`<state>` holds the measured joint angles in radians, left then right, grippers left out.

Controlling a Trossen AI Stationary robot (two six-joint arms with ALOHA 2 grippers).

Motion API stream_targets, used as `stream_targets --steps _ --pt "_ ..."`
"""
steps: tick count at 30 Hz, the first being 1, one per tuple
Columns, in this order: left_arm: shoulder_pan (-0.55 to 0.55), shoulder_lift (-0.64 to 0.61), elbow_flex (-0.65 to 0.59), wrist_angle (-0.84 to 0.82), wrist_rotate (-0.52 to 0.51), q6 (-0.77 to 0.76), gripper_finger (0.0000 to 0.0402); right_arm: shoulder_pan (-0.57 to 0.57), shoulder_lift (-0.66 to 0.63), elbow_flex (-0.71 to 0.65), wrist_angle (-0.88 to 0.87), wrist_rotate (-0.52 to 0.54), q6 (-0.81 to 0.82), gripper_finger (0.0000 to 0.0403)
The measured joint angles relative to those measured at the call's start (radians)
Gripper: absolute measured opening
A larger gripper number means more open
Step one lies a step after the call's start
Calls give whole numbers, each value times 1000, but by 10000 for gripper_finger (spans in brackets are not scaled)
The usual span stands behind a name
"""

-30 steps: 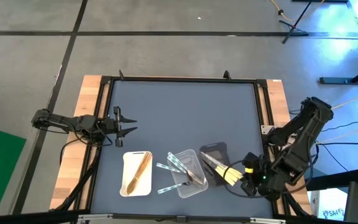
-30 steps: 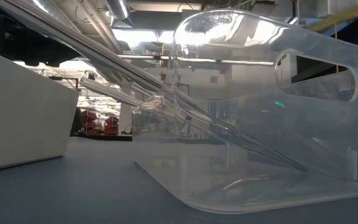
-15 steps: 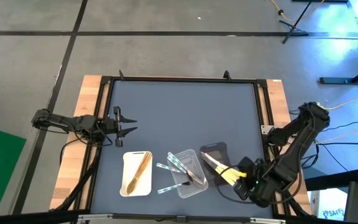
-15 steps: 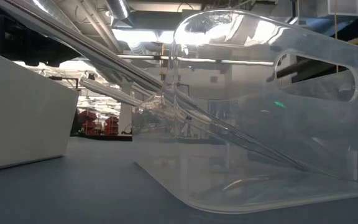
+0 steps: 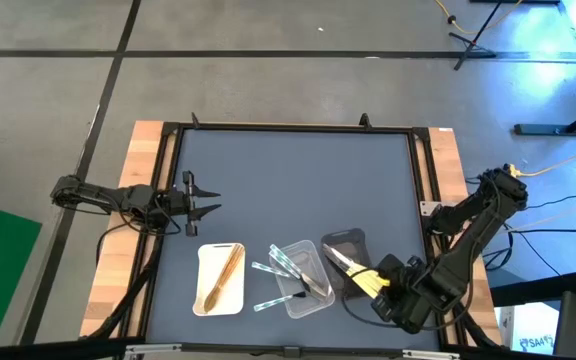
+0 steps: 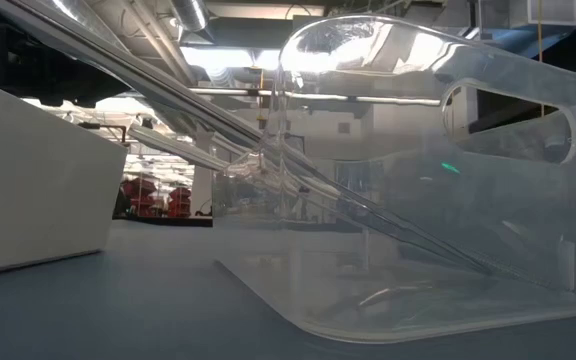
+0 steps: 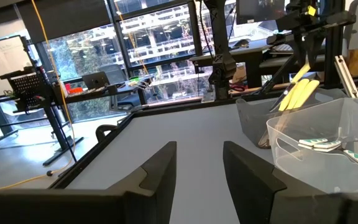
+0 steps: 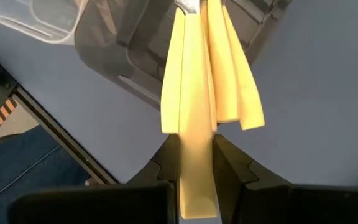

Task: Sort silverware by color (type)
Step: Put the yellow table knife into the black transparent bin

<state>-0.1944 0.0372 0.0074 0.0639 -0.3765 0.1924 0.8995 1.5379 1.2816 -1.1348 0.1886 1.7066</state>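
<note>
Pale yellow utensils (image 5: pixel 353 272) lie in the black tray (image 5: pixel 346 242), and their handles (image 8: pixel 229 93) stick out over its near right corner. My right gripper (image 5: pixel 380 292) is at those handles and is shut on one of them. Brown wooden utensils (image 5: pixel 225 275) lie in the white tray (image 5: pixel 204 290). Clear utensils (image 5: pixel 293 265) lean in the clear tray (image 5: pixel 313 300), and two more (image 5: pixel 265 285) rest in it with their handles sticking out over its left edge. My left gripper (image 5: pixel 206 200) is open and empty at the table's left edge. My right gripper pinches one pale yellow handle (image 8: pixel 196 158) between its two fingers (image 8: pixel 166 163), near the handle's free end. The fingers lie along the handle and come from the table's near right side. The utensil's other end reaches into the black tray beside the other yellow handles.
The three trays stand in a row along the table's near edge. The low view shows the clear tray (image 6: pixel 428 200) close up and the white tray's wall (image 6: pixel 28 180) to its left. The left wrist view (image 7: pixel 197 168) looks across bare grey mat toward the trays.
My right arm has moved a little toward the table's near and left edges, and its gripper stays at the yellow handles. The yellow utensils remain in about the same place.
</note>
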Motion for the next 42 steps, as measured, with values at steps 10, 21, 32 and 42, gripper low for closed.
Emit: stream_targets --steps 10,21,32,42 --pt "0 0 0 0 0 0 126 -74 0 0 -53 -72 -12 47" --pt "0 0 0 0 0 0 126 -91 0 0 -72 -76 -39 47" --pt "0 0 0 0 0 0 126 -96 0 0 -72 -76 -42 47" --pt "0 0 0 0 0 0 126 -152 7 0 -67 -90 -135 47"
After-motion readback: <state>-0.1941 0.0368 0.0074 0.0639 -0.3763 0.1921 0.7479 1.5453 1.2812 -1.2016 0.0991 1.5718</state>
